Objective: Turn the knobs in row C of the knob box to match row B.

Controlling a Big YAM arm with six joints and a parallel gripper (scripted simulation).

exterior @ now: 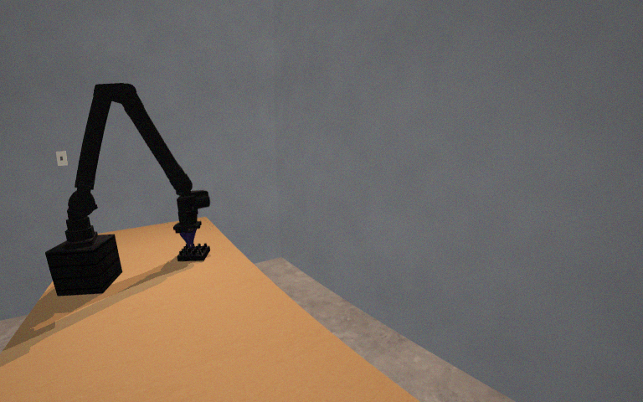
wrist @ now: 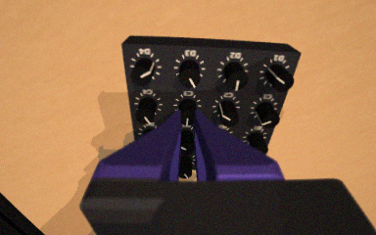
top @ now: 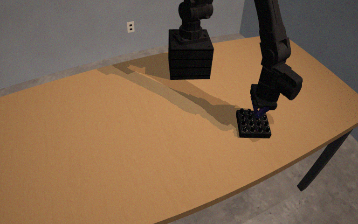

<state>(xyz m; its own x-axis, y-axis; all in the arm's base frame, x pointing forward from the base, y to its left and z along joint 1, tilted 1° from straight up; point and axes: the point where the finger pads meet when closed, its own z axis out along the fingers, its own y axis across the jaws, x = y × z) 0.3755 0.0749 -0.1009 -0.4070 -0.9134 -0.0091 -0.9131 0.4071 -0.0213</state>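
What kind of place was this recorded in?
Probably a robotics lab or test room: a black robot arm bolted on a block, a bare grey wall with an outlet, and a knob box on a table.

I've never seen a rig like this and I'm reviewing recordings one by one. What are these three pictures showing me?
The machine is a single black robot arm ending in a gripper with two purple fingers. The top picture looks down at a slant over the wooden table. The exterior picture looks along the table and shows the arm from the side. The wrist picture looks past the fingers from the arm's end. On the table sits a black knob box, its printed names upside down in the wrist picture. The fingertips stand on either side of knob C3; whether they grip it, I cannot tell. Nothing is lifted.
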